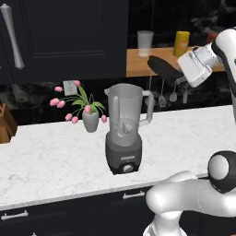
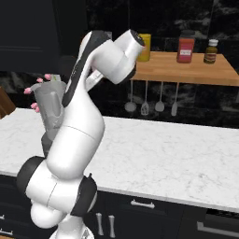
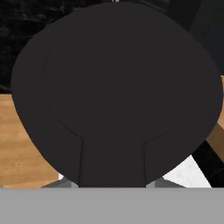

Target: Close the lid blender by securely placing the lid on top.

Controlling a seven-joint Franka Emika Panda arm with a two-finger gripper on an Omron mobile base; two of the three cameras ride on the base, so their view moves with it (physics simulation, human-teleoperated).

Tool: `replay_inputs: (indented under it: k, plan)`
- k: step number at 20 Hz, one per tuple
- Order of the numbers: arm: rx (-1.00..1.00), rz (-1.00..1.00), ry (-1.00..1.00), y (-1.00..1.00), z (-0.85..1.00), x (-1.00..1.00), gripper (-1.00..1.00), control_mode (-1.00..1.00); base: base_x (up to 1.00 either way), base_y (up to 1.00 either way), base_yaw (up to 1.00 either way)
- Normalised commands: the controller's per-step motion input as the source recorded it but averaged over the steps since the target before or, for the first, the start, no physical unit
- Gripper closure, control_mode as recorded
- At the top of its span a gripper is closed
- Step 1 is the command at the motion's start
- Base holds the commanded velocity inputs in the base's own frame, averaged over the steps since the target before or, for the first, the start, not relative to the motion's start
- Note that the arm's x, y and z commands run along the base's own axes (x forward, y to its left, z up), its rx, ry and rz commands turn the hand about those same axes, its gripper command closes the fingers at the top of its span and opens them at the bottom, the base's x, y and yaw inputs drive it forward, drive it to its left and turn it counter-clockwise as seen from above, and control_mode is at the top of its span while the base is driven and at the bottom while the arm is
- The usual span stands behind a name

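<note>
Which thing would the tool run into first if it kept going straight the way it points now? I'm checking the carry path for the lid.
Likely the backsplash above the blender. The tool holds the lid and points left, level with the shelf. Depth is unclear.

Lighting, my views: even and flat, source not discernible. White countertop [image 1: 55,156] bright with faint shadows; dark cabinets and backsplash toward 12 o'clock dim. Soft gloss on my arm shell. Rendering slightly soft throughout. Hand view: near-black, detail lost.
</note>
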Motion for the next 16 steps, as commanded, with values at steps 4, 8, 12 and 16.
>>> replay_inputs:
  k: [4, 8, 12, 16]
  plan:
    - [-0.18, 0.00, 0.11, 0.91, 0.32, 0.00, 1.00, -1.00, 0.00, 0.00, 0.00]
    - [-0.21, 0.00, 0.01, 0.29, 0.00, 0.01, 1.00, -1.00, 0.00, 0.00, 0.00]
    - [-0.22, 0.00, 0.00, 0.14, -0.19, 0.00, 1.00, -1.00, 0.00, 0.00, 0.00]
    - [-0.18, 0.00, 0.00, 0.23, -0.25, 0.00, 1.00, -1.00, 0.00, 0.00, 0.00]
